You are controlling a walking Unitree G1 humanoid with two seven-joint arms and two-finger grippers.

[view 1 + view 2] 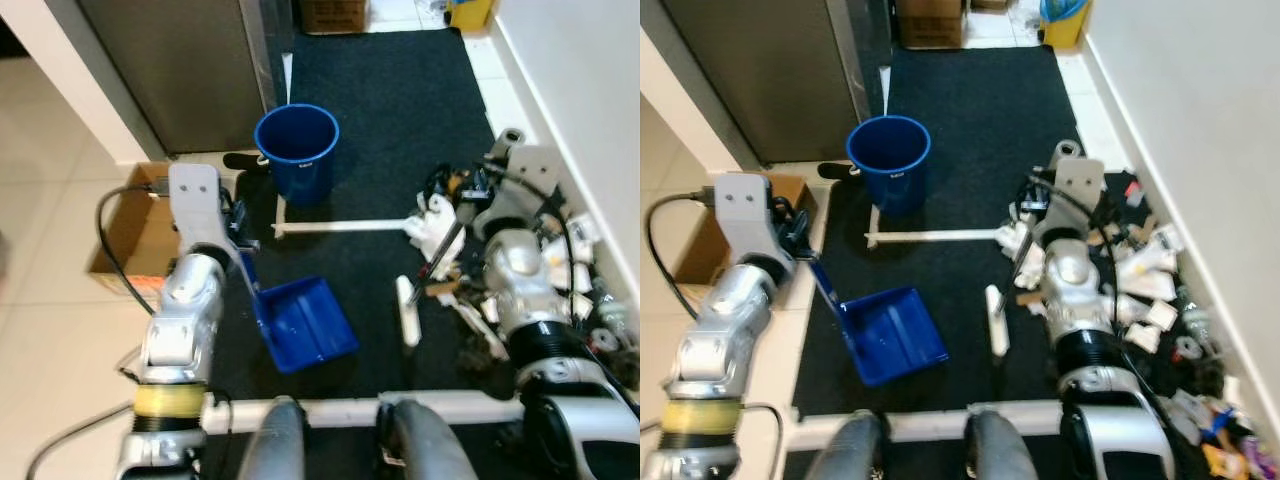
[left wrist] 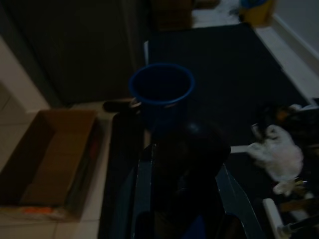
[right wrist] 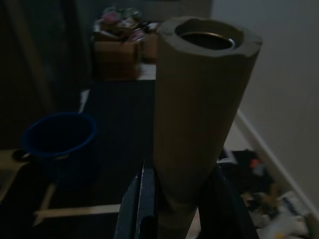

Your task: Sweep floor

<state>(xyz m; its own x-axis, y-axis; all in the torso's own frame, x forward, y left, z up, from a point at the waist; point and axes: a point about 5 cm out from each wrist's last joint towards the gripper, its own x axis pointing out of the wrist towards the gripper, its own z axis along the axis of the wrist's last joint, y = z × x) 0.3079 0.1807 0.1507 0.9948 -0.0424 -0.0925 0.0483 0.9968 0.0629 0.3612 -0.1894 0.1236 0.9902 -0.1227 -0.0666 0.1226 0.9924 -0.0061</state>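
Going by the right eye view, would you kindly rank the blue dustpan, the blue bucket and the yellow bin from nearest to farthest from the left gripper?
1. Blue dustpan, held by the left gripper.
2. Blue bucket, ahead on the dark mat.
3. Yellow bin, far end by the wall.

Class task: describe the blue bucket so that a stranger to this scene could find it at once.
Find the dark floor mat running along the white wall. Near its left edge stands a round blue plastic bucket, upright and open-topped. Unlike the flat blue plastic dustpan lying nearer the robot, it is tall and cylindrical.
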